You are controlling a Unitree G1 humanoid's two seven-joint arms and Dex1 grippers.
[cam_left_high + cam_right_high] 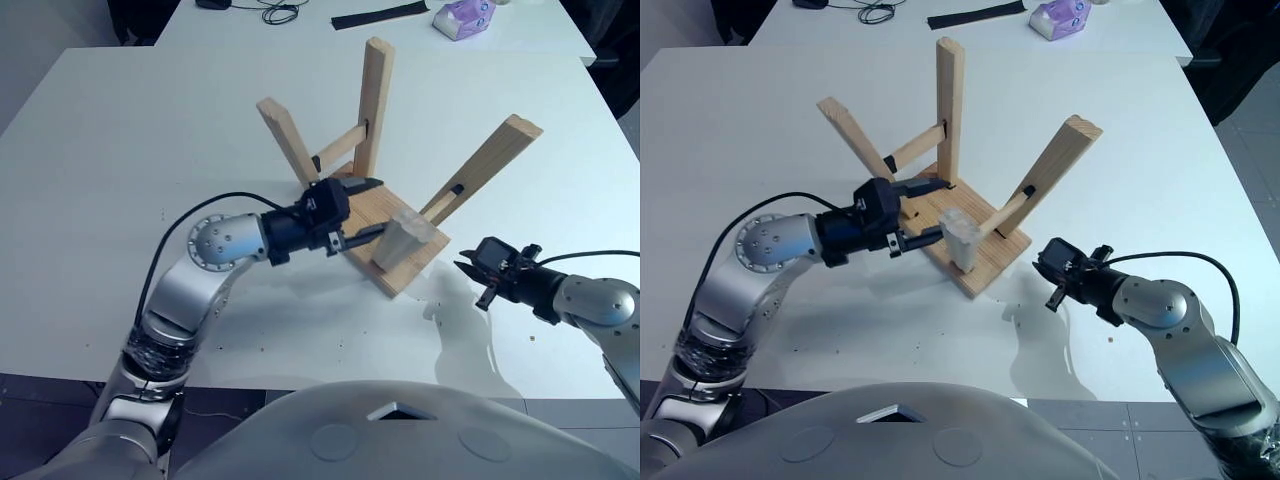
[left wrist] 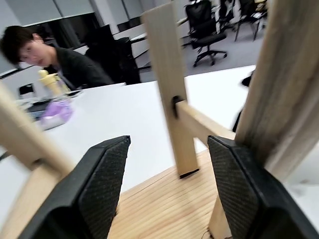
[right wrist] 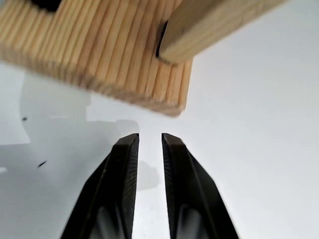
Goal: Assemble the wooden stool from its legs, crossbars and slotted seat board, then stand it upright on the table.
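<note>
Stool (image 1: pixel 375 100) sits inverted on the desk (image 1: pixel 120 150), seat board (image 1: pixel 410 275) down. Left end effector (image 1: pixel 372 207) released above the board, among the legs. Right end effector (image 1: pixel 472 283) beside the board's corner, narrowly parted, empty. Risk: flipping by one leg likely levers a crossbar (image 1: pixel 340 148) joint loose (probably only press-fit).

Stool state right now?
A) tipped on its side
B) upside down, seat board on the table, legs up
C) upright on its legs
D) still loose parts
B: the seat board lies flat on the table, and the legs rise from it, joined by crossbars.
</note>
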